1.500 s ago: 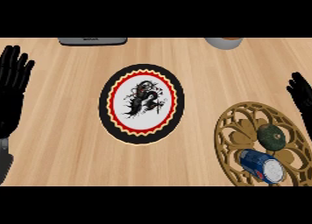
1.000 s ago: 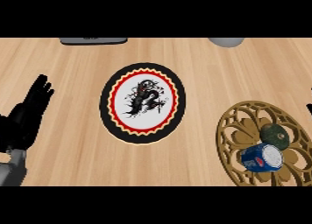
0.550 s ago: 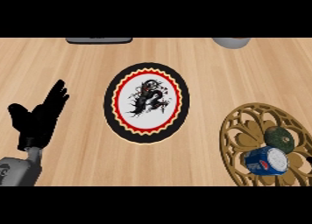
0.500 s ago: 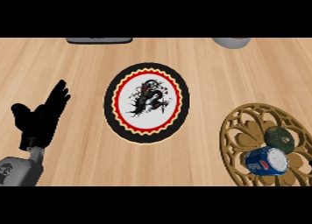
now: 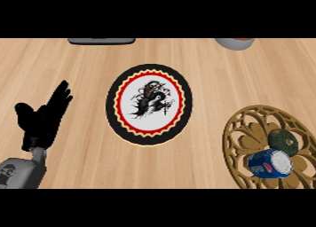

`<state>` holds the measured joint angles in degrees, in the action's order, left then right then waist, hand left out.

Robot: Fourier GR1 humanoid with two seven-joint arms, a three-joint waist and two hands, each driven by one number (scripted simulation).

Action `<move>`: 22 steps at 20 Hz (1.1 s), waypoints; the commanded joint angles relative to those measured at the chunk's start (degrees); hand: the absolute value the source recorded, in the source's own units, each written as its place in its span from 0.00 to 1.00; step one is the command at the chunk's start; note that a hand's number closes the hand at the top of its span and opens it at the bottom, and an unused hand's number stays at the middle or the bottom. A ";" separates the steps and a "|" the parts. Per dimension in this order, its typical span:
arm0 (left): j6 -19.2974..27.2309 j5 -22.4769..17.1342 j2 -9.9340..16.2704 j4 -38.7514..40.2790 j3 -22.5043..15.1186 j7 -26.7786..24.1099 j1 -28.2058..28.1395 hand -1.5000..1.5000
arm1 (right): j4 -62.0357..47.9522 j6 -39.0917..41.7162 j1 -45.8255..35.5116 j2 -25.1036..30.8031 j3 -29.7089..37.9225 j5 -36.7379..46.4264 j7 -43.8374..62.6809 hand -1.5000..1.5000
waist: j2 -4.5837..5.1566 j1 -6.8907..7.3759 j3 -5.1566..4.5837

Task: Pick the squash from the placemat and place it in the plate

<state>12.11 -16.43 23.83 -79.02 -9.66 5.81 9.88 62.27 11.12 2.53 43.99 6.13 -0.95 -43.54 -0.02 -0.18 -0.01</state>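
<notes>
Left hand [image 5: 44,116] nudged right (open), squash [image 5: 283,141] far right

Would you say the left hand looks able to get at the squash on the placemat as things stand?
Probably not easily. The left hand is open at the view's left, while the squash lies far right on the placemat, beside a blue can. The plate sits between them, though nothing tall blocks the way.

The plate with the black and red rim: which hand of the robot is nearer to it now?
Left. The left hand is open on the counter just left of the plate, apart from it. The right hand is out of view.
</notes>
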 commanded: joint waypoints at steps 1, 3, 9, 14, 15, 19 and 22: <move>-0.25 0.11 0.04 -4.32 0.47 2.06 -1.99 0.50 | 2.14 0.56 -1.61 1.92 -2.06 3.96 7.34 0.00 | -0.07 0.55 -0.01; -1.62 0.38 -0.18 -2.24 1.21 1.66 -1.59 0.50 | 1.39 1.83 0.68 2.76 -2.02 5.91 5.15 0.00 | -0.01 0.24 0.00; -1.94 2.22 -1.72 0.19 1.92 0.35 -0.47 0.50 | 10.79 -2.37 1.31 1.86 -5.72 13.40 17.17 0.00 | -0.02 -0.08 -0.04; -4.60 3.23 -2.67 5.07 3.75 -1.88 1.41 0.50 | 11.32 0.03 -3.64 1.10 -7.11 17.87 24.74 0.00 | 0.08 0.08 -0.03; -2.02 4.28 -3.05 -0.59 2.83 2.46 0.73 0.50 | 12.82 -2.42 -0.40 -1.22 -8.52 20.24 24.24 0.00 | -0.03 0.09 0.00; -2.57 6.05 -4.95 -0.25 3.21 1.46 -0.87 0.50 | 14.40 1.31 -1.94 -1.26 -7.98 22.75 27.91 0.00 | -0.01 0.12 -0.01; -2.55 7.08 -6.27 1.37 4.34 2.04 2.22 0.50 | 13.92 5.71 -4.74 -1.31 -7.32 23.53 30.21 0.00 | 0.02 0.07 -0.01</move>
<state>9.16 -11.27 19.63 -79.13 -5.80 7.51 10.14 74.83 13.47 -0.40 43.47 -1.50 20.75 -16.98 -0.02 -0.01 -0.01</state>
